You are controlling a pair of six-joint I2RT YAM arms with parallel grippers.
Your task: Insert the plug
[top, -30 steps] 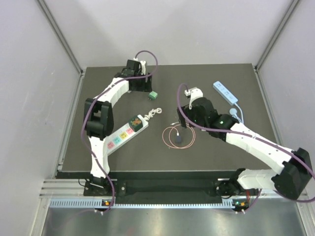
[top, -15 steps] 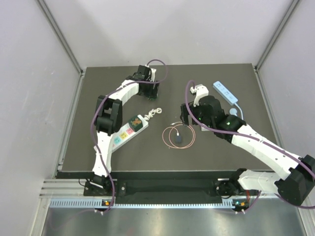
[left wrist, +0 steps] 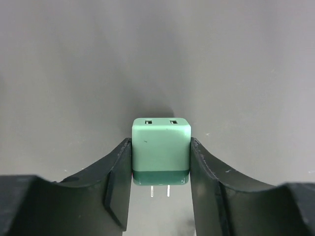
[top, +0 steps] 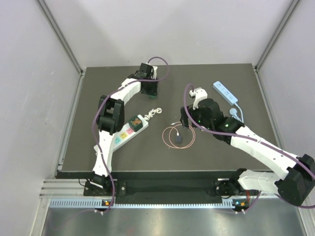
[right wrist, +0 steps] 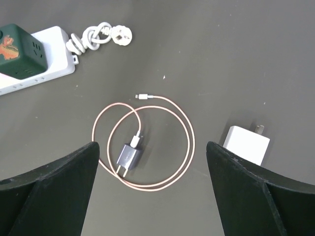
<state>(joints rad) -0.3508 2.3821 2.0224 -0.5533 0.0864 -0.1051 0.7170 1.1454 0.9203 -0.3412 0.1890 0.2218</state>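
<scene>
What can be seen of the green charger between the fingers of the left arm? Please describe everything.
The green charger is a small cube with rounded corners, apparently of matte plastic. Its body is pale green, with a darker green band at the end nearer the camera. Two thin metal prongs stick out of that dark end. Two small rectangular slots show at its far edge. The left gripper presses a black finger against each side. The dark table lies behind it; whether the charger touches it is unclear.
</scene>
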